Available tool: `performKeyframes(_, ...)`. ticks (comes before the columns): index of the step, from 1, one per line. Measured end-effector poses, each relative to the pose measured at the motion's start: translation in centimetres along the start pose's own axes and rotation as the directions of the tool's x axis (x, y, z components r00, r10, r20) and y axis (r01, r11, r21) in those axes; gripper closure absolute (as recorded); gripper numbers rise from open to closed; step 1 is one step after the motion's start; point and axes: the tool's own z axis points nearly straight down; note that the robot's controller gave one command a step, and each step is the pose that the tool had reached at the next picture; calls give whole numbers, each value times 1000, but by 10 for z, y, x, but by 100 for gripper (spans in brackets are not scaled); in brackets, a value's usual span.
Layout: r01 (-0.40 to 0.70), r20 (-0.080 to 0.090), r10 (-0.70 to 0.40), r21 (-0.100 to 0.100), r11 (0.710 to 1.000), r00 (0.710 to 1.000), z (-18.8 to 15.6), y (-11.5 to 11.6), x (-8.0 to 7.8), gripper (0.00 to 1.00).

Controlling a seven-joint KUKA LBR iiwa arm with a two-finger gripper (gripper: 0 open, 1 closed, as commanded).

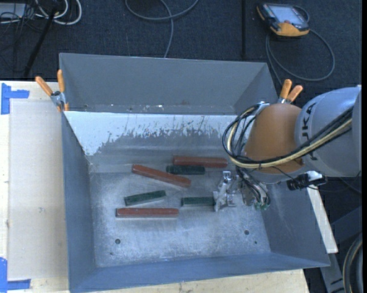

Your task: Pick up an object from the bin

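Approach stage, I judge: the hand (225, 195) sits at the short green bar's (197, 201) right end, how open I cannot tell; next needs closing on it, then lifting.

You see the arm (330, 133) reaching in over the right rim of the bin (171, 87), its orange wrist cover (272, 136) ringed by looped cables (237, 140). The gripper (225, 195) hangs low under the wrist, pointing down, close to the floor in the bin's right half.
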Motion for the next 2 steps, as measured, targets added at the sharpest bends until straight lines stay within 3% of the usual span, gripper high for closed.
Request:
performKeyframes(1,143,-23,-143,-7,990,989,-182,7,-10,100)
performKeyframes(2,148,-20,-148,-7,989,989,-190,7,-11,0)
